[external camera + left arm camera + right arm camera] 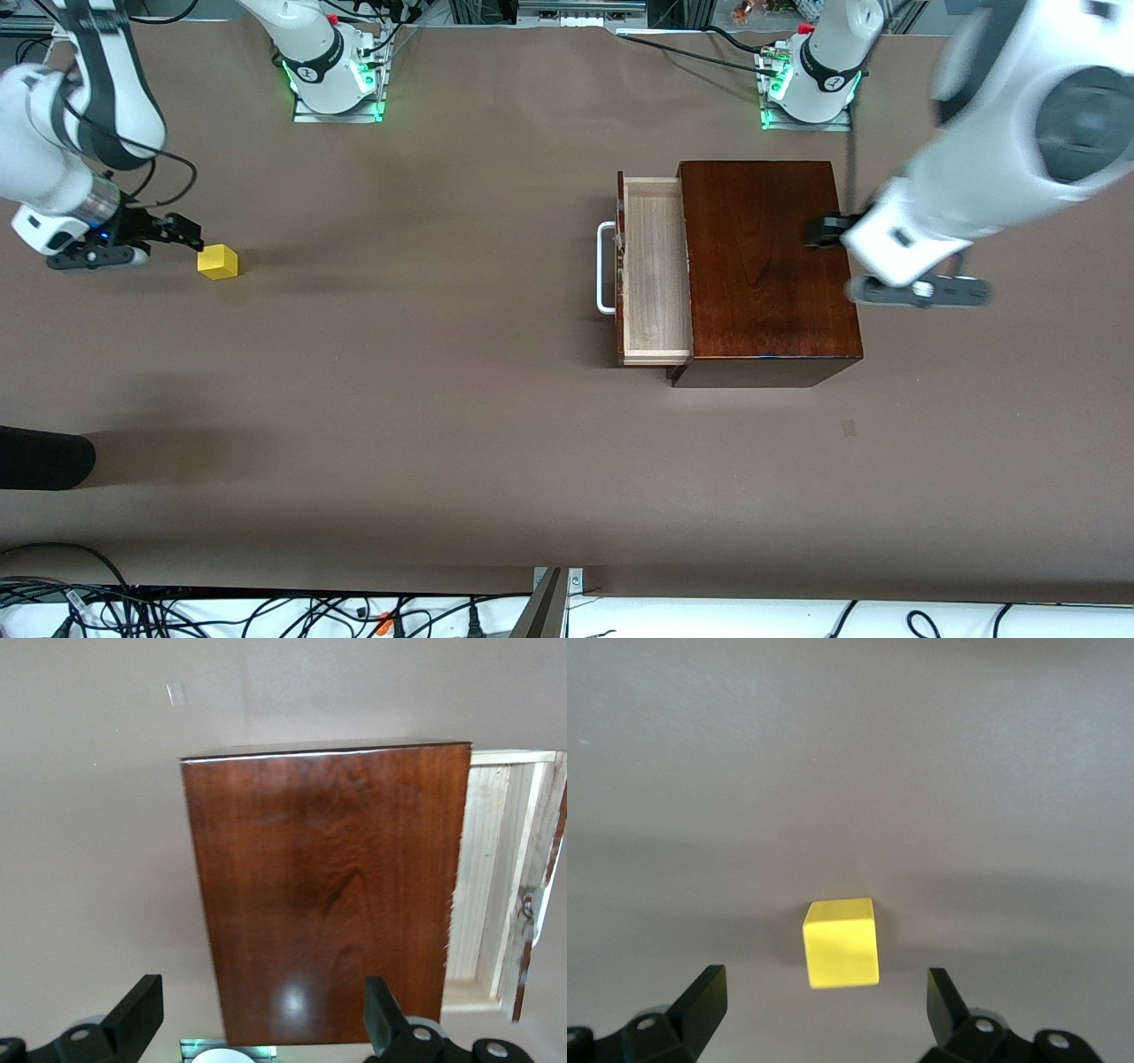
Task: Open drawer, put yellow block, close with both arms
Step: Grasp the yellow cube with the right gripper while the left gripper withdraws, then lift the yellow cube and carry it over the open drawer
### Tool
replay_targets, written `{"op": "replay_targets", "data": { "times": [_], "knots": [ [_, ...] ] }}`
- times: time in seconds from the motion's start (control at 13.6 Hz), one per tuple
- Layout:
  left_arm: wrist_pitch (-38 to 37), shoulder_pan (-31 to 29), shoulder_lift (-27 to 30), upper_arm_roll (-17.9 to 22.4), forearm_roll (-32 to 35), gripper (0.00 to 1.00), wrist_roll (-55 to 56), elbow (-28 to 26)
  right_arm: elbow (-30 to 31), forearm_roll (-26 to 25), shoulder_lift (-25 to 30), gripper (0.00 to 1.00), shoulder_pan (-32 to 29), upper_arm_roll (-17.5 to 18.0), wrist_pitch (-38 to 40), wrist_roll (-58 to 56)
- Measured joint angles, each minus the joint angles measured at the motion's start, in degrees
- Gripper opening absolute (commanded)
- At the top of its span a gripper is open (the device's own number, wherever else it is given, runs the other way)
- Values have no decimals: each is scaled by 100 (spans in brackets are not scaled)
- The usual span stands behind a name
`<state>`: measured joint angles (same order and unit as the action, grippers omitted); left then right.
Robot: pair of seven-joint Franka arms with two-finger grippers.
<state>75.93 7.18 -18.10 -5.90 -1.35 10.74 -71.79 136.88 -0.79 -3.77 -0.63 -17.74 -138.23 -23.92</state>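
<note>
The yellow block [218, 261] sits on the brown table toward the right arm's end. My right gripper [188, 233] is still well above the table, open, with the block [842, 942] slightly ahead of the fingertips and nothing between them. The drawer [656, 266] is pulled out of the mahogany box [762, 257], showing its bare pale-wood tray and white handle [606, 268]. My left gripper [822, 230] hangs open over the box's top, at the end away from the drawer. In the left wrist view the box top [328, 886] fills the middle and the drawer [496, 868] shows at its edge.
A dark rounded object [44, 456] juts in at the table's edge at the right arm's end, nearer the front camera. Cables [266, 611] lie below the table's front edge. Both green-lit bases [337, 89] stand along the table's edge farthest from the front camera.
</note>
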Motion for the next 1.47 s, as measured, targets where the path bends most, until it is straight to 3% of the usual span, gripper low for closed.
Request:
{"op": "replay_targets", "data": {
  "times": [0.15,0.29,0.44,0.66,0.74,0.96,1.1,1.18,1.47],
  "knots": [
    [101,-210,233,316,-88,100,-417,-230,185,6,-258,100,0,-2,-470,0],
    [797,-260,790,573,-107,100,-550,-923,297,46,-504,100,-2,-11,-783,4],
    [1456,-268,1412,629,-94,100,-549,-1715,323,123,-776,100,-4,-23,-1017,9],
    [1730,-270,1805,709,-48,100,-548,-2218,320,268,-1127,98,-4,-28,-1297,14],
    [1730,-270,1823,729,-48,100,-548,-2249,318,369,-1215,87,-4,-27,-1337,14],
    [1704,-275,1823,749,-48,100,-548,-2257,315,484,-1384,38,-2,-24,-1388,14],
    [1670,-275,1823,749,-48,100,-548,-2257,309,484,-1395,16,-1,-22,-1388,13],
    [1667,-275,1823,746,-48,100,-548,-2257,287,486,-1375,10,-1,-20,-1352,12],
    [1614,-275,1823,730,-48,100,-546,-2257,-184,501,-879,9,7,6,-241,20]
  ]
}}
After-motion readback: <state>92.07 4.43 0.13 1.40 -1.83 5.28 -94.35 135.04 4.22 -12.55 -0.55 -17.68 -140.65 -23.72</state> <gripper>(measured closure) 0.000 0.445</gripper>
